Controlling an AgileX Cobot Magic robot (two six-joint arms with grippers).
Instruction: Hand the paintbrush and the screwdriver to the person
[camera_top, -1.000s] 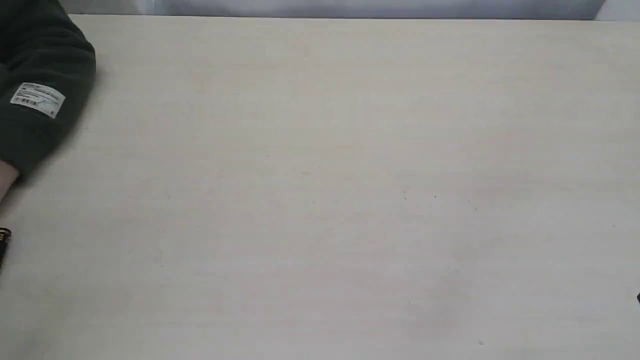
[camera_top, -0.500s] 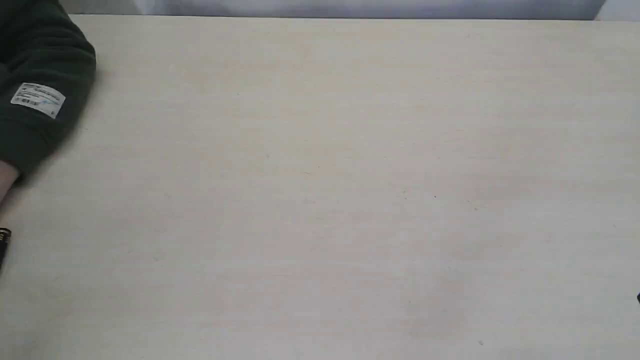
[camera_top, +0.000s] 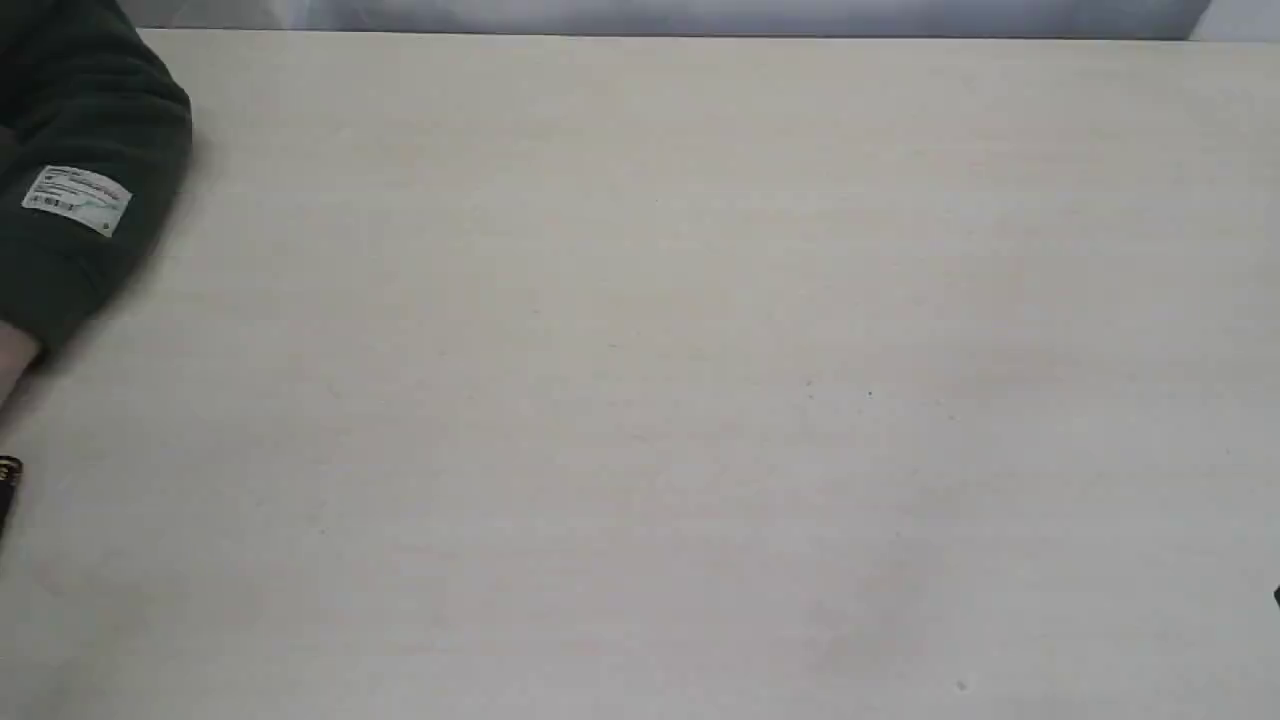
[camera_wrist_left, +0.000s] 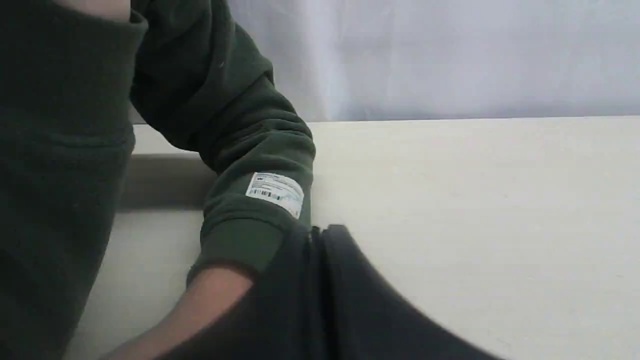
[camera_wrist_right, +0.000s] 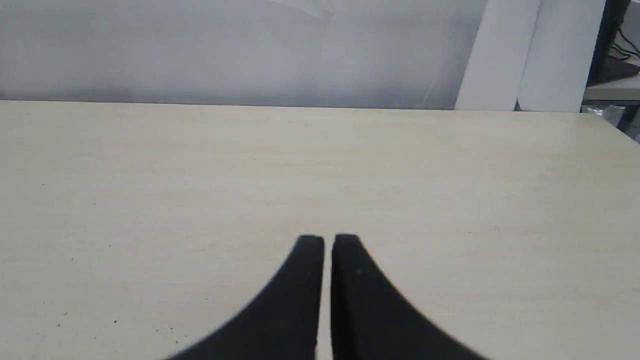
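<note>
The person's dark green sleeve (camera_top: 80, 170) with a small white label lies on the table at the far left, with a bit of bare wrist (camera_top: 12, 355) below it. A short black piece with a gold ring (camera_top: 7, 478), apparently the screwdriver's end, pokes in at the left edge just below the wrist. The paintbrush is out of view. In the left wrist view my left gripper (camera_wrist_left: 317, 231) is shut and empty, close in front of the person's forearm (camera_wrist_left: 210, 295) and sleeve cuff (camera_wrist_left: 240, 245). My right gripper (camera_wrist_right: 329, 241) is shut and empty, high over bare tabletop.
The pale wooden table (camera_top: 640, 400) fills the exterior view. A grey-white backdrop (camera_top: 700, 15) runs along its far edge. White panels (camera_wrist_right: 530, 55) stand at the far right corner in the right wrist view. A tiny black bit (camera_top: 1277, 597) shows at the right edge.
</note>
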